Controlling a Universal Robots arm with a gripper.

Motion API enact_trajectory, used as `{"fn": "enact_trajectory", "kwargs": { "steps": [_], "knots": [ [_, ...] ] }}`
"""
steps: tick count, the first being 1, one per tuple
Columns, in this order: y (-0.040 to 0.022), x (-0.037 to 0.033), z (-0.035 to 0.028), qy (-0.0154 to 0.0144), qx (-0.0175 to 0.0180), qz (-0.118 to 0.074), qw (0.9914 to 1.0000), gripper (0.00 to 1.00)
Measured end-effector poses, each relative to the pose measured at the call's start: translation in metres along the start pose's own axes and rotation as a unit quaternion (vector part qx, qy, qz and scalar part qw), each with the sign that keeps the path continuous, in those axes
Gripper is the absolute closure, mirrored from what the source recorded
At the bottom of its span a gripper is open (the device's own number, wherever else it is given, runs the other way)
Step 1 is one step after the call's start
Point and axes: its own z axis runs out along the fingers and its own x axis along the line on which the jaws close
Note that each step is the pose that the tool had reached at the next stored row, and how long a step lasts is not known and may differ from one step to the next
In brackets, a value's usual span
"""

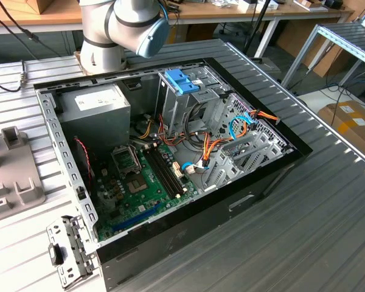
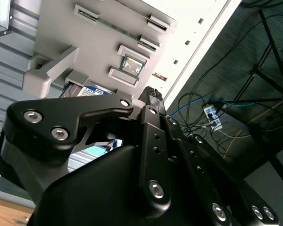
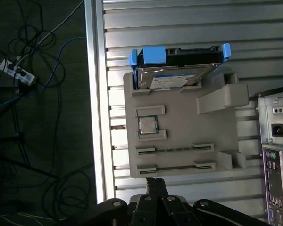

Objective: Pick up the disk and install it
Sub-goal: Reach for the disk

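Gripper (image 3: 155, 184), fingers pressed together and empty, hangs short of the grey holder (image 3: 193, 127) on the table (image 3: 188, 23); the disk (image 3: 177, 70) rests in the holder's far slot. Risk: descending unspread, the fingers would strike the disk's blue rails. The exterior view adds the open case (image 1: 188, 225), with the holder at its 9 o'clock

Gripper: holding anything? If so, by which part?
Nothing is held. In the first wrist view the gripper is shut on nothing, apart from the disk, which sits in the grey fixture.
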Motion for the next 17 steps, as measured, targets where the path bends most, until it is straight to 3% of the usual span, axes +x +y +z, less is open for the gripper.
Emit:
{"fn": "enact_trajectory", "kwargs": {
  "steps": [17],
  "knots": [
    [-0.0011, 0.0152, -0.0004, 0.0000, 0.0000, 0.000, 1.00000, 0.89]
  ]
}}
